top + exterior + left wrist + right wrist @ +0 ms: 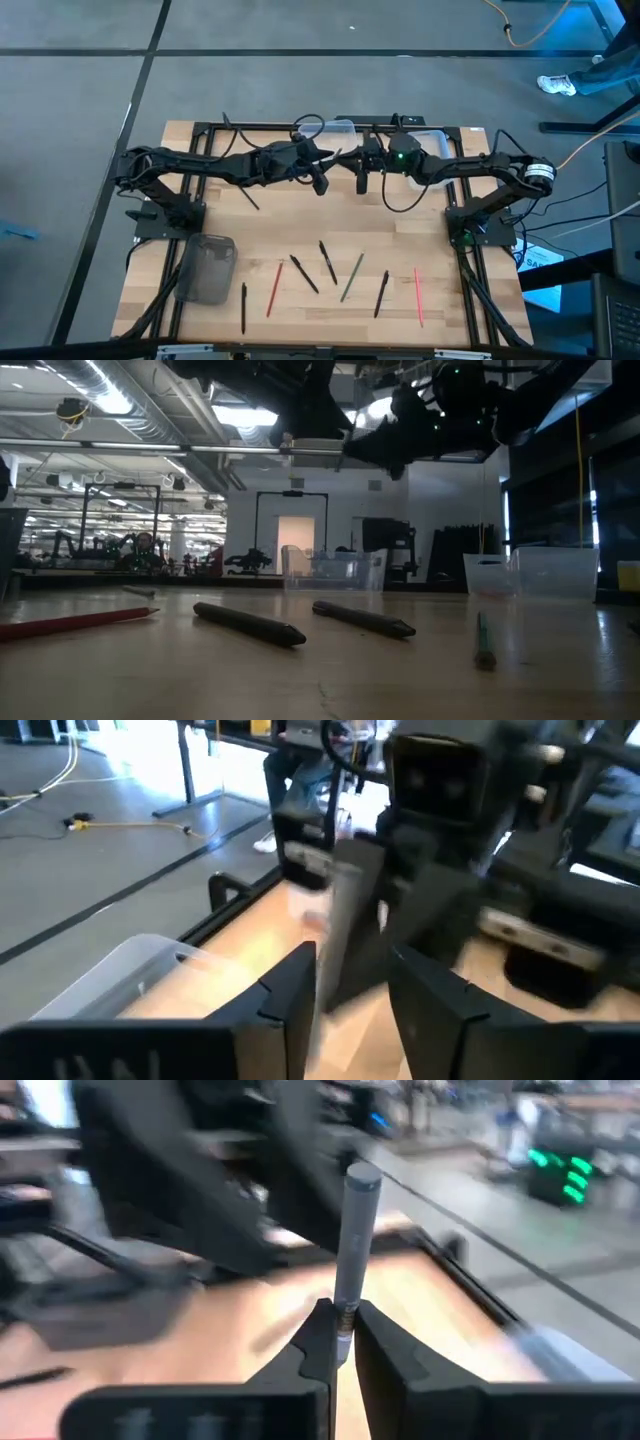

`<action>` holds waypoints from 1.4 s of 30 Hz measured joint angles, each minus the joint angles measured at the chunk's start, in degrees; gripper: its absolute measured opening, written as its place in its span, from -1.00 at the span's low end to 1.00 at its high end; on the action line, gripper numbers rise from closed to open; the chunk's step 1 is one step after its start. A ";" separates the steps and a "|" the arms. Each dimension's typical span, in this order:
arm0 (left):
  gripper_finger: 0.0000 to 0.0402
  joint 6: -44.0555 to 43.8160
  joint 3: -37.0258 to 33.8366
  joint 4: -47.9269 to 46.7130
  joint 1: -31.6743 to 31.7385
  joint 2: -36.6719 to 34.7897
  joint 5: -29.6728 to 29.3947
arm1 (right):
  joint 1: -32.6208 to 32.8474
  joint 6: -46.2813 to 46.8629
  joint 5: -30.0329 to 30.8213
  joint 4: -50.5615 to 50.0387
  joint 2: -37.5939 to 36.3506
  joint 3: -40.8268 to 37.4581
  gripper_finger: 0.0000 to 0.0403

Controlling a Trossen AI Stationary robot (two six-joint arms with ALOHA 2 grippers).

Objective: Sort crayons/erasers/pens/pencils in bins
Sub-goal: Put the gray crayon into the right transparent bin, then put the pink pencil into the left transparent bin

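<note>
Both arms meet in the air over the far middle of the table. My right gripper (343, 1318) (362, 182) is shut on a grey pen (352, 1240). My left gripper (350, 965) (322, 183) faces it, open; the blurred pen (343, 915) stands in the gap just past its fingertips, and I cannot tell whether they touch it. Two clear bins (340, 130) (432, 138) stand at the far edge, one of them (120, 975) below the left gripper. A dark grey bin (207, 268) rests on the table near left. My right gripper pinches the grey pen near one end (344, 1312) between its two fingertips. The fingers lie about level, reaching in from the table's right and across the pen. The pen's long free part sticks out past the fingertips, lifted clear of the table.
Along the near half of the table lie several loose pens and pencils: black ones (243, 305) (304, 274) (328, 262) (381, 293), red ones (274, 288) (418, 296) and a green one (351, 277). A person's legs (300, 775) show beyond the far edge.
</note>
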 joint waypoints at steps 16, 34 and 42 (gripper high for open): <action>-0.38 1.56 0.04 -11.75 11.14 13.89 12.25 | -12.68 6.44 42.15 -57.87 -15.78 0.00 -0.83; -0.38 1.68 0.88 -11.76 19.77 19.49 16.46 | -23.26 9.09 39.11 -68.66 -13.55 0.00 -0.44; -0.38 4.58 1.46 -17.92 16.46 9.72 11.43 | -21.19 5.29 38.06 -60.97 -15.30 -0.02 -0.03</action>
